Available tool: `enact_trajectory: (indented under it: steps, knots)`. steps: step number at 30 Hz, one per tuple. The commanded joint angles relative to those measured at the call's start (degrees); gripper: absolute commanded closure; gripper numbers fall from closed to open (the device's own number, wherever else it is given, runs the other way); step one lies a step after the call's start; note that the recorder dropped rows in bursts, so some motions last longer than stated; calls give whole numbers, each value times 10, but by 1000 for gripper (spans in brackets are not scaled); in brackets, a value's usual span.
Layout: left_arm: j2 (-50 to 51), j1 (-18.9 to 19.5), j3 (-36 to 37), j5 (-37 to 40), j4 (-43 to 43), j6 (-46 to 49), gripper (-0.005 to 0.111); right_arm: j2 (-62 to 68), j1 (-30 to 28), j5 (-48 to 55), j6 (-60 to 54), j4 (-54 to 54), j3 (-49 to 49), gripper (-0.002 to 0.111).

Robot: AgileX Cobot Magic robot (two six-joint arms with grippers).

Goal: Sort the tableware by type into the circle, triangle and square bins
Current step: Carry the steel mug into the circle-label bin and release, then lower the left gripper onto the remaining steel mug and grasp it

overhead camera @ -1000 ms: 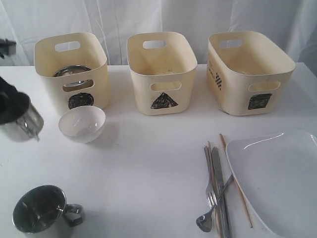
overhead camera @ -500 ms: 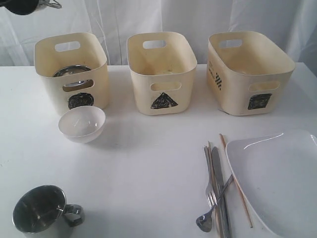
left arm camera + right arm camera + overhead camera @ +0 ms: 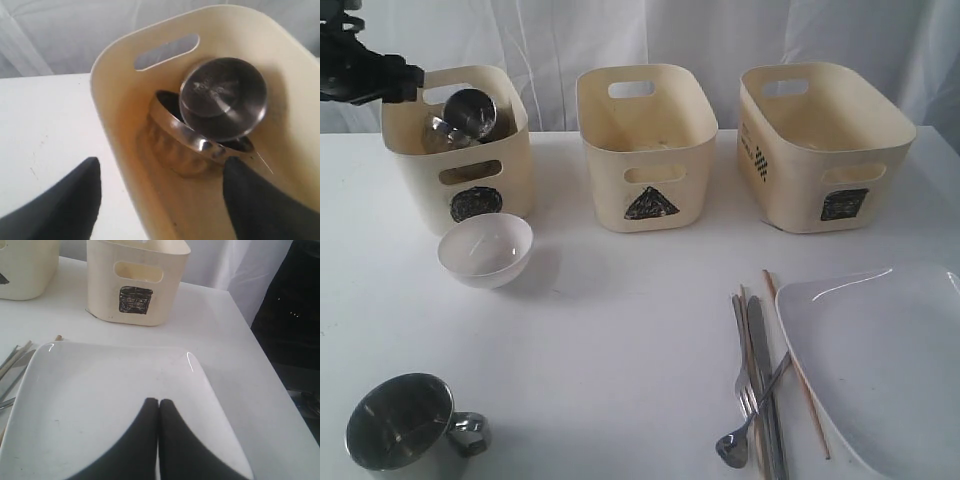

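Above the circle bin (image 3: 460,190) at the worktop's far left, the left gripper (image 3: 161,200) hangs with its jaws spread wide and empty. A steel mug (image 3: 222,97) lies free below it inside the bin, tipped mouth-up against the steel bowl (image 3: 175,145). Just in front of that bin, toward the camera from the gripper, sits the small white bowl (image 3: 485,250), mouth up and round, so it has no long axis. Well apart and nearer the camera, a second steel mug (image 3: 400,430) stands upright, handle pointing toward mid-worktop. Both lie on the left arm's side, which makes it the likelier arm for the next pick. The right gripper (image 3: 159,410) hovers closed and empty over the large white plate (image 3: 100,385).
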Motion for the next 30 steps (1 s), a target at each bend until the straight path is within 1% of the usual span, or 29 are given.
enact_trajectory:
  steps: [1,2,4,5,6,8,10,12,14,16,18,20,22,24,27,28,30]
  knots:
    - [-85,-1,-3,263,-4,0,64,-3,-2,-4,-1,-4,0,108]
    - [-98,-1,-3,377,-11,4,78,-3,-2,-4,-1,-4,0,108]
    - [-95,-1,0,542,-38,49,103,-3,-2,-4,-1,-4,0,108]
    - [-94,-1,18,542,-52,66,107,-3,-2,-4,-1,-4,0,108]
    - [-99,-1,50,542,-67,74,107,-3,-2,-4,-1,-4,0,108]
    - [-100,-1,106,542,-69,76,107,-3,-2,-4,-1,-4,0,108]
    - [-103,-1,144,542,-69,85,107,-3,-2,-4,-1,-4,0,108]
    - [-111,-1,182,542,-82,131,107,-3,-2,-4,-1,-4,0,108]
    - [-129,-1,223,542,-118,193,107,-3,-2,-4,-1,-4,0,108]
    - [-159,-1,261,542,-158,223,107,-3,-2,-4,-1,-4,0,108]
    - [-200,-1,289,499,-178,231,107,-3,-2,-4,-1,-4,0,108]
    - [-251,-1,316,437,-178,236,107,-3,-2,-4,-1,-4,0,108]
    - [-294,-1,334,414,-167,250,107,-3,-2,-4,-1,-4,0,108]
    - [-320,-1,355,419,-155,271,107,-3,-2,-4,-1,-4,0,108]
    - [-329,-1,395,450,-136,272,106,-3,-2,-4,-1,-4,0,108]
    - [-329,-1,407,459,-136,272,105,-3,-2,-4,-1,-4,0,108]
    - [-328,-1,440,461,-146,272,94,-3,-2,-4,-1,-4,0,108]
